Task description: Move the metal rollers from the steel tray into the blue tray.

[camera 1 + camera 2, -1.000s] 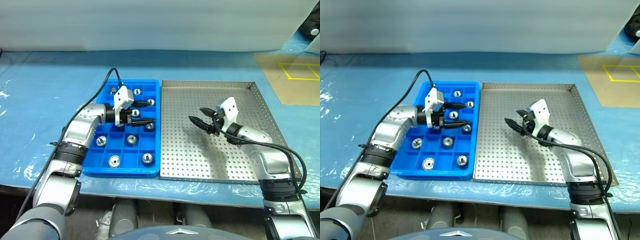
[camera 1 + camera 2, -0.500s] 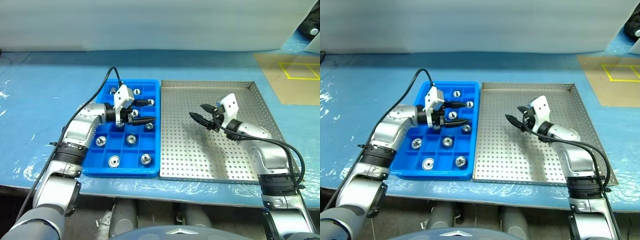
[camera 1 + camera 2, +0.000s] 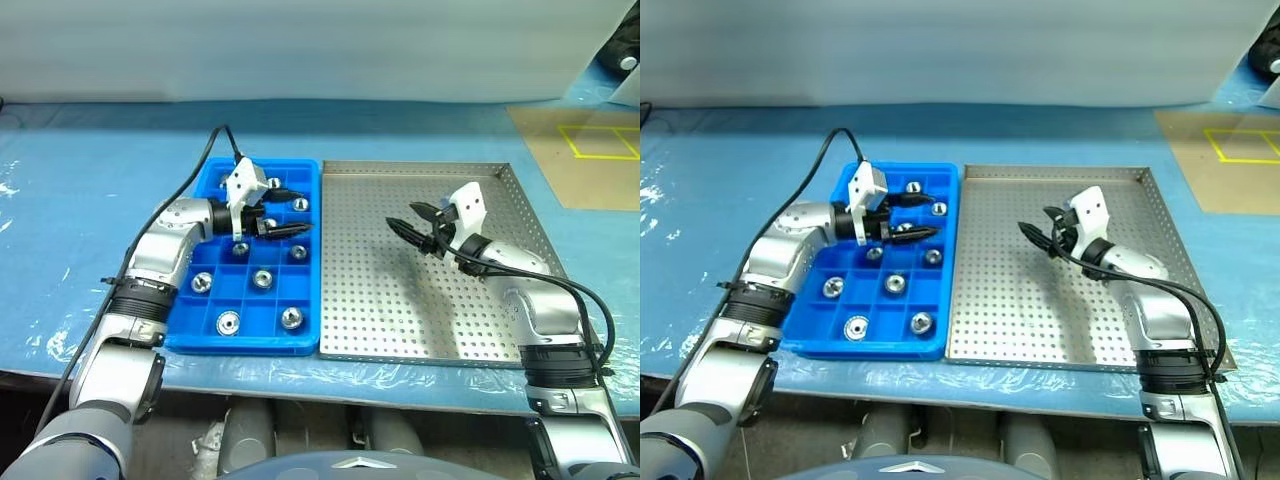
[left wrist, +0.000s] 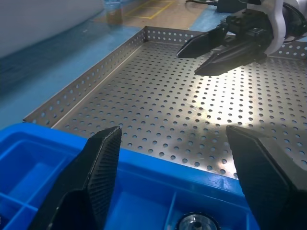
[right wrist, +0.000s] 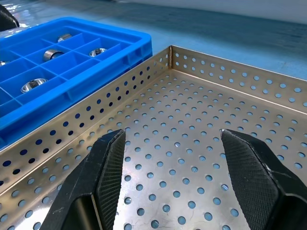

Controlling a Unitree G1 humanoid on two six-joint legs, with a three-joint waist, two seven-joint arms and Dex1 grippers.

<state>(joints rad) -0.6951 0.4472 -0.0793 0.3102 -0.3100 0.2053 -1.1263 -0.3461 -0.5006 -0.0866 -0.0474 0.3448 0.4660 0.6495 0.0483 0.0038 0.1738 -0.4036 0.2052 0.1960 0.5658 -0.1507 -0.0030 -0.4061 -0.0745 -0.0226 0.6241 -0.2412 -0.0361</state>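
From the left eye view, the left gripper [image 3: 291,211] hung over the far half of the bright blue compartmented plastic tray [image 3: 198,341], fingers parted and grasping nothing, pointing toward the large perforated silver steel tray [image 3: 520,220]; I judge it was placed there because a drop-off belongs above a compartment. The small shiny metal rollers [image 3: 291,318] all sat in compartments beneath, nearer than and beyond that gripper. In the right eye view, the right gripper [image 3: 1034,230] hovered above the steel tray's floor, likewise parted and empty, and no roller lay near it, so the transfer looked finished. The left wrist view looked between its own black fingers [image 4: 98,167] across the blue rim to the right gripper beyond; one roller [image 4: 195,223] just below was cut off by the frame edge. The right wrist view showed bare perforated floor ahead of its fingers [image 5: 108,163] and rollers well beyond in the blue tray; the floor directly under the gripper stayed hidden.
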